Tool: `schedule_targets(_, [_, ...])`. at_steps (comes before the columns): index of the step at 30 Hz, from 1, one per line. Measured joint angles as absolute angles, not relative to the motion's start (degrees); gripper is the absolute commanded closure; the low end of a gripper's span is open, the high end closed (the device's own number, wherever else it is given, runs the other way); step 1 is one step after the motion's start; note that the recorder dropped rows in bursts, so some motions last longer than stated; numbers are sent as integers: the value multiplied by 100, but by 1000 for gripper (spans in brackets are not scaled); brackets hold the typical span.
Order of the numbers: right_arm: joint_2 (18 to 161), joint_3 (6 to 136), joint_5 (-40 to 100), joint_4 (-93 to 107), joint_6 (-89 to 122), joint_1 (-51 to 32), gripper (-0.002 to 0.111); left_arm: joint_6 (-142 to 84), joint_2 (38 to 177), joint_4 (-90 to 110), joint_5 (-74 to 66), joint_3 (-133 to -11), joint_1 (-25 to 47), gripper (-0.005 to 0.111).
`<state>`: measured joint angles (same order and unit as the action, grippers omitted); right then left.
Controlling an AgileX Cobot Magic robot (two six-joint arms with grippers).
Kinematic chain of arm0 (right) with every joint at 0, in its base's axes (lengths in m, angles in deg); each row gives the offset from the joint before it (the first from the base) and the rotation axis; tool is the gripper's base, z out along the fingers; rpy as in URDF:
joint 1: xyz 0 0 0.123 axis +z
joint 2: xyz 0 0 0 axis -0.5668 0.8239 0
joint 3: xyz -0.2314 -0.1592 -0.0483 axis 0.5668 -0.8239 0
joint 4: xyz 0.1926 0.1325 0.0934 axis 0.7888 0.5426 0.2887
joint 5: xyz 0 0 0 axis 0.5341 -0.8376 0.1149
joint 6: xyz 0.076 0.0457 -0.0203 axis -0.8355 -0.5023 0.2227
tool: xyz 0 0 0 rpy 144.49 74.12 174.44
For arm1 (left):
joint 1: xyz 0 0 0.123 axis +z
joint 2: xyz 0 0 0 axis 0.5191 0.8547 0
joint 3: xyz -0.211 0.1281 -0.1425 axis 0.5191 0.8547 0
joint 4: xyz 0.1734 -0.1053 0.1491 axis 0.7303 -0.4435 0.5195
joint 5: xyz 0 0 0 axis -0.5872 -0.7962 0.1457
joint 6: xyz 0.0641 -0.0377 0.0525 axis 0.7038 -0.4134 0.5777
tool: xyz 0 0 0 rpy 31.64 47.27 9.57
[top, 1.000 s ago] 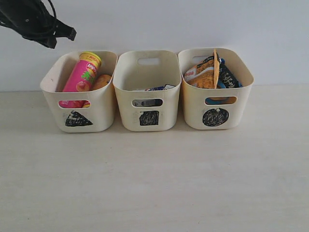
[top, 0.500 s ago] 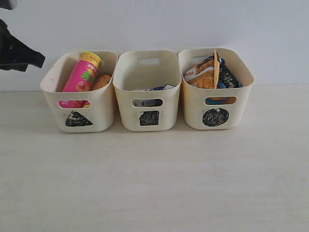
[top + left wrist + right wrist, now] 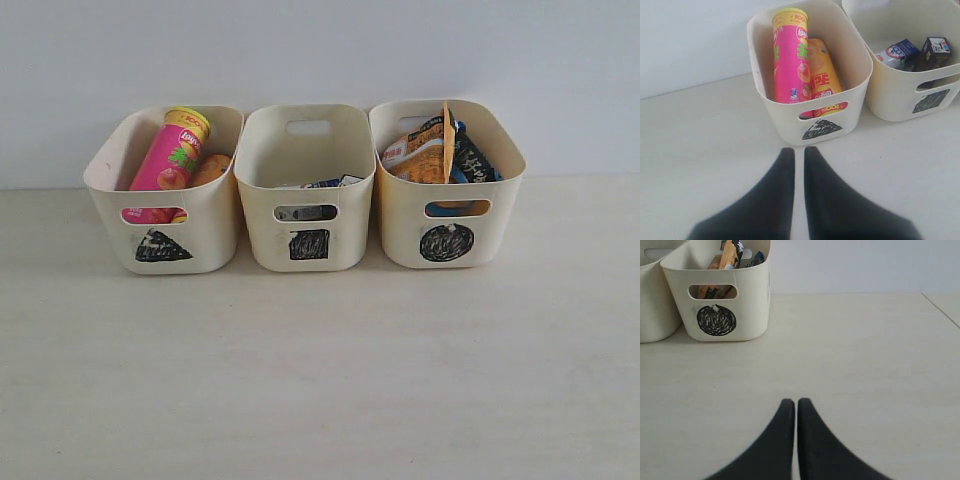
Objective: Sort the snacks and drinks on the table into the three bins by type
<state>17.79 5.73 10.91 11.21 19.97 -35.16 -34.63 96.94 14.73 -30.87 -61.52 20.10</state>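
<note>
**Left arm withdraws; sorting looks complete**

No snack or drink is left on the table point(image 3: 320, 400). The square bin point(image 3: 262, 215) holds the white-blue carton point(image 3: 897, 52) and the purple carton point(image 3: 935, 50). In the exterior view, the triangle bin point(image 3: 105, 190) to its left holds the pink tube point(image 3: 172, 155) and the yellow tube point(image 3: 822, 75). The circle bin point(image 3: 400, 225) to its right holds the orange-brown bag point(image 3: 425, 155) and the blue-black bag point(image 3: 475, 163). The left gripper point(image 3: 799, 155) has left the exterior view. It and the right gripper point(image 3: 792, 402) are clenched on nothing.

Smooth plastic bins point(image 3: 309, 190), matt table point(image 3: 320, 380), perhaps wood-grained
</note>
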Motion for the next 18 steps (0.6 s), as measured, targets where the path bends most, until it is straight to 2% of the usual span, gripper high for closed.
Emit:
schedule_targets(10, [1779,573,1091,1121,1997,-3516,108,-3388,8066,1473,-2885,-4982,2010,102])
schedule_targets(18, [1779,573,1091,1121,1997,-3516,108,-3388,7392,1369,-2842,-4433,2010,102])
